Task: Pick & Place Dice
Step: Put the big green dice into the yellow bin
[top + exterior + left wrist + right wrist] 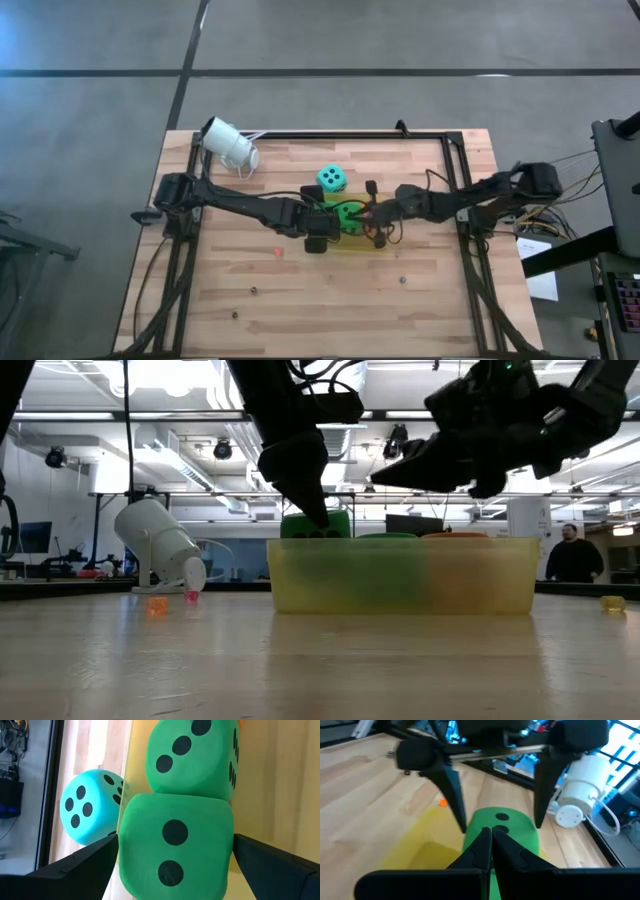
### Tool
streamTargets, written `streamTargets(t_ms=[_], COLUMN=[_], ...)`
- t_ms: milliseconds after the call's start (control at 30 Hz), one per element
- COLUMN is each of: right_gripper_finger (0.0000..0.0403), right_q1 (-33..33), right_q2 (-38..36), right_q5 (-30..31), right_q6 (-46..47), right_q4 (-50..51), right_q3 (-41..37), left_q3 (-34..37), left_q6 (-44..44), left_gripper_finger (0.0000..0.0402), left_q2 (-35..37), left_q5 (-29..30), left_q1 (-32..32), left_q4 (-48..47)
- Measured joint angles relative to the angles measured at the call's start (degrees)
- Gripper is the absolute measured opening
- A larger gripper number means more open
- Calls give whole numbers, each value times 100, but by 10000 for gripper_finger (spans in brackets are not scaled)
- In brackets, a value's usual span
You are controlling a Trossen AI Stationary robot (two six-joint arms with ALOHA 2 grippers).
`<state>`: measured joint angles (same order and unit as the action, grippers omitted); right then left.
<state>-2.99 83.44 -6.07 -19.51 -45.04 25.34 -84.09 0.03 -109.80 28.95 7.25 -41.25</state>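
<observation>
Fully spread, the left gripper (175, 865) straddles a bright green soft foam die (175, 852) inside the translucent yellow plastic bin (400, 575), fingers (75, 867) flanking its sides; firm contact cannot be confirmed. A second green die (192, 755) lies just beyond it. The teal die (332, 179) sits outside the bin. The right gripper (491, 837), jaws closed and empty, hovers above the bin. Both arms reach inward over the wooden table (300, 290).

My right hand (491, 837) shows its two dark fingers pressed together, tips over a bright green die (512, 827). Beyond it, the left hand (497, 822) straddles that die with fingers spread wide. A yellow translucent tray (415, 852) lies on the wooden counter (365, 785); a white cylindrical camera (580, 790) stands behind.
</observation>
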Motion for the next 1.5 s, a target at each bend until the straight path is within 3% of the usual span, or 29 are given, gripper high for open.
streamTargets(t_ms=[467, 967, 1500], right_gripper_finger=[8, 8, 8], right_q1=[-155, -206, -330], right_q2=[1312, 1411, 1403], right_q5=[-23, 2, 1], right_q6=[-82, 142, 585], right_q4=[-318, 1613, 2080], right_q3=[958, 1723, 1795], left_q3=[0, 0, 1], left_q6=[-48, -61, -234], left_gripper_finger=[391, 391, 391], left_q2=[0, 156, 492], left_q5=[-11, -9, 2], left_q1=[0, 4, 4], left_q4=[57, 71, -416])
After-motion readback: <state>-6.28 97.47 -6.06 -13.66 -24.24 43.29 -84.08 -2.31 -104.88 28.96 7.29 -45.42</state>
